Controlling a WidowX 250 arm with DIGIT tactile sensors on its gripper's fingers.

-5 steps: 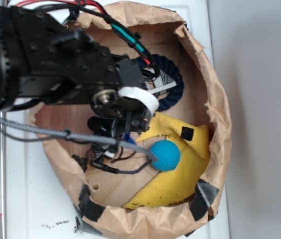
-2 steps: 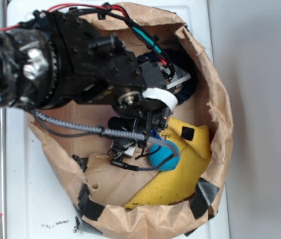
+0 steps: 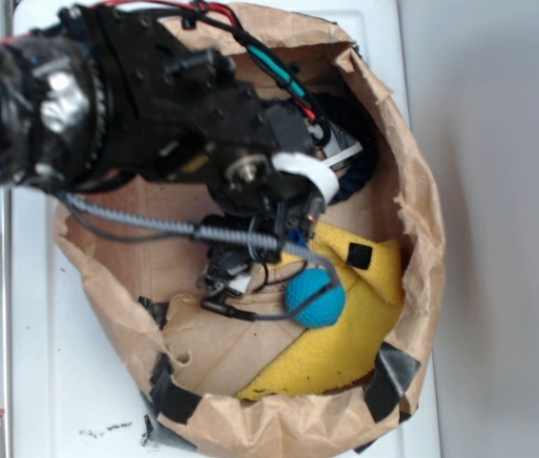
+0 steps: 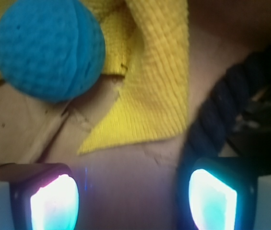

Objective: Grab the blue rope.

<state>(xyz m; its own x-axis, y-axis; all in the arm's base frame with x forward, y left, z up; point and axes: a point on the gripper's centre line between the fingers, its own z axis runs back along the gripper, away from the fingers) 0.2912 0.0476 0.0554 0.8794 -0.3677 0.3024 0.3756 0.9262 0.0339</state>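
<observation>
The blue rope [image 4: 221, 103] runs as a dark navy twisted cord down the right of the wrist view, ending just beyond my right finger. In the exterior view only a dark bit of the rope [image 3: 362, 170] shows past the arm, at the upper right inside the paper bag. My gripper [image 4: 133, 199] is open, its two glowing pads [image 4: 53, 203] wide apart over bare brown paper, with nothing between them. In the exterior view the gripper [image 3: 288, 227] hangs under the black arm, between the rope and the teal-blue ball [image 3: 315, 298].
The teal-blue ball [image 4: 49, 48] lies on a yellow cloth [image 4: 159, 96] to the upper left of the wrist view. The yellow cloth [image 3: 369, 315] fills the bag's lower right. The crumpled paper bag wall [image 3: 424, 219] rings everything. Grey and black cables [image 3: 155, 221] trail across the bag.
The arm has swung further right and toward the bag's far side, covering most of the rope. The gripper stays open.
</observation>
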